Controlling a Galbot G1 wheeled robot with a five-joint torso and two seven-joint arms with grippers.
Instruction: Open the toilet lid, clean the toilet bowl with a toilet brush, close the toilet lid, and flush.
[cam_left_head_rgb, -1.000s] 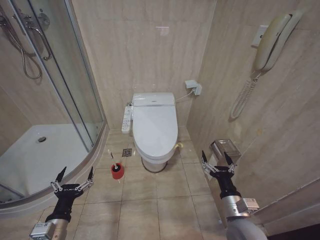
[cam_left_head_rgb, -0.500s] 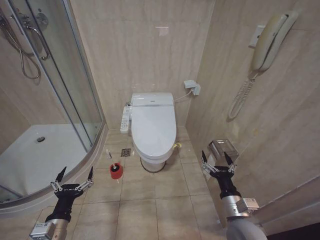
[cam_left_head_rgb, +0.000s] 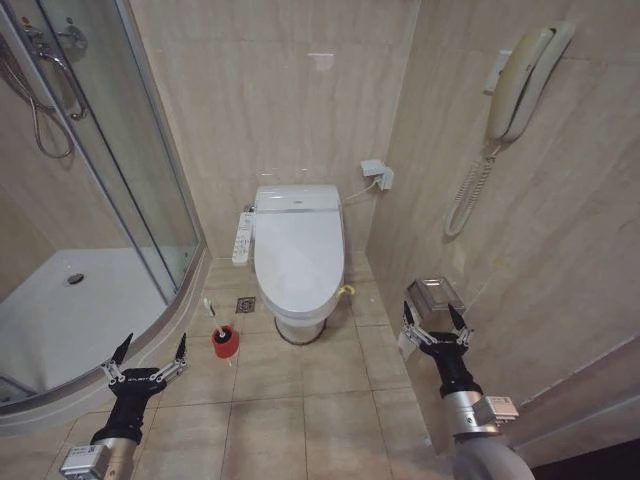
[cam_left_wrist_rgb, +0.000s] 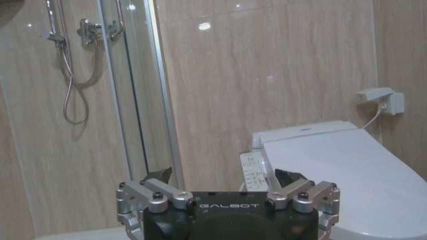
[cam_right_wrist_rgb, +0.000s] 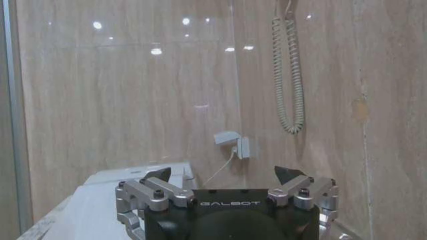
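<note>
Here, label by label:

Toilet lid (cam_left_head_rgb: 298, 252): down, closed flat over the bowl, glossy white, tapering toward the near end; far centre of the floor, against the far tiled wall.
Toilet bowl (cam_left_head_rgb: 300, 325): covered by the lid, inside hidden; rounded base visible at the near end, on the tiles.
Toilet brush (cam_left_head_rgb: 222, 336): on the floor to the near left of the toilet, apart from it; thin white handle tilted to the far left out of a small red holder.
Control panel (cam_left_head_rgb: 241, 238): white, button-covered, along the left side of the toilet.
Floor drain (cam_left_head_rgb: 246, 304): small square grate between brush and toilet base.
Shower tray (cam_left_head_rgb: 70, 320): far left, behind a curved glass door.
Wall phone (cam_left_head_rgb: 518, 75): on the right wall, high up, coiled cord hanging below.
Paper holder (cam_left_head_rgb: 433, 297): metal, on the right wall, just beyond the right gripper.
Left gripper (cam_left_head_rgb: 147, 352): near left, above the floor by the shower kerb, jaws spread wide, holding nothing.
Right gripper (cam_left_head_rgb: 435, 318): near right, close to the right wall, jaws spread wide, holding nothing.
</note>
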